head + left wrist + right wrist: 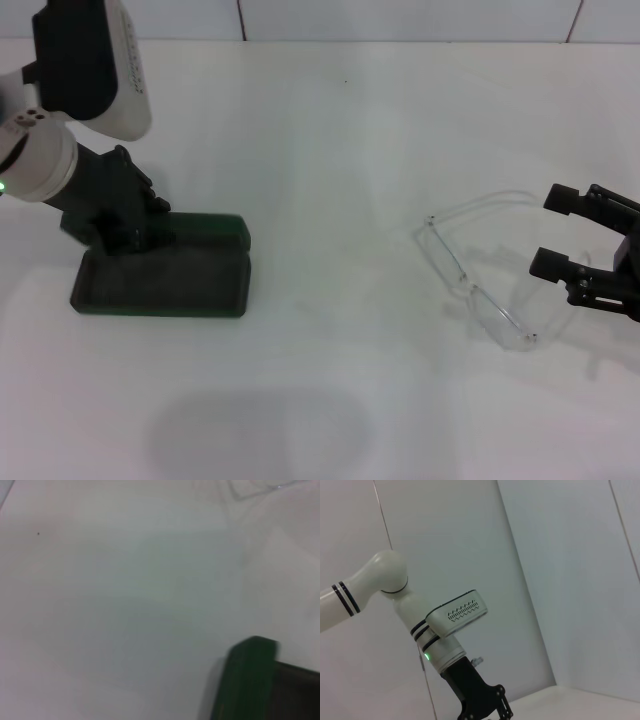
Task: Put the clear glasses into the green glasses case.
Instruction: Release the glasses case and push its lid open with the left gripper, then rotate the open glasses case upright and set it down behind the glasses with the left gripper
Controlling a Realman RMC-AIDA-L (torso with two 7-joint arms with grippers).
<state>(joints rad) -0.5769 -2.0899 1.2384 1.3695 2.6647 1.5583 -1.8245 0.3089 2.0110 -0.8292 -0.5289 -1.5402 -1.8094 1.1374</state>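
Clear glasses (478, 278): lying on the table, long axis running diagonally, just left of the right gripper (553, 232).
Right gripper: sitting nearer, fingers spread, grasping nothing.
Green glasses case (165, 275): lying open, well apart leftward.
Left gripper (125, 225): resting at the case; grip unclear.

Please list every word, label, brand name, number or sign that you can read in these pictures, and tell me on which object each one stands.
There is no readable text in any view.
green glasses case: open on the table, no lettering can be made out.
clear glasses: no marking visible.
left gripper at the case and right gripper beside the glasses: no labels. The left arm's wrist housing carries only a zigzag vent pattern, no letters.
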